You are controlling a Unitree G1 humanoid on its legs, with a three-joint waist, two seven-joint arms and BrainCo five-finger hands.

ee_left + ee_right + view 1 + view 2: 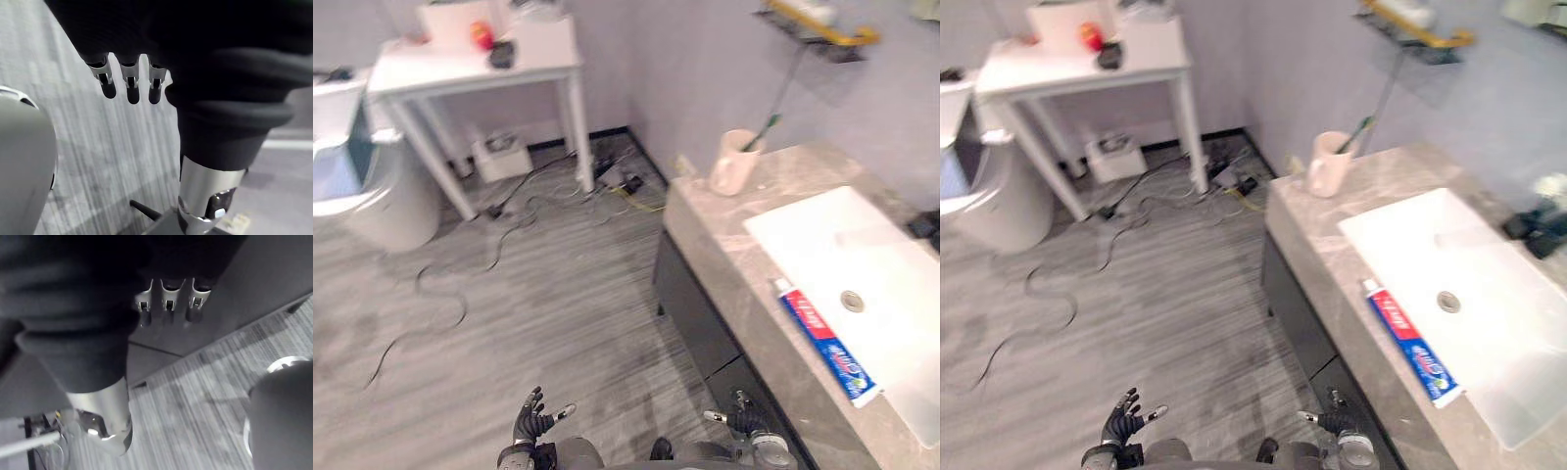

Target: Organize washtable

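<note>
The washtable is a grey stone counter point(724, 264) with a white basin point(862, 264) set into it, on the right. A red, white and blue toothpaste tube point(824, 341) lies along the basin's near edge. A beige cup point(734, 163) with a green toothbrush point(764, 131) in it stands at the counter's far corner. My left hand point(533, 421) hangs low over the floor, fingers relaxed and empty. My right hand point(741, 419) hangs beside the dark cabinet front, also open and empty.
A yellow-edged wall shelf point(818, 29) hangs above the counter. Across the grey floor stands a white side table point(475, 69) with small items on it, cables and a white box point(501, 157) beneath. A white toilet point(367, 186) sits at far left. Something dark point(1538, 227) lies by the basin's right side.
</note>
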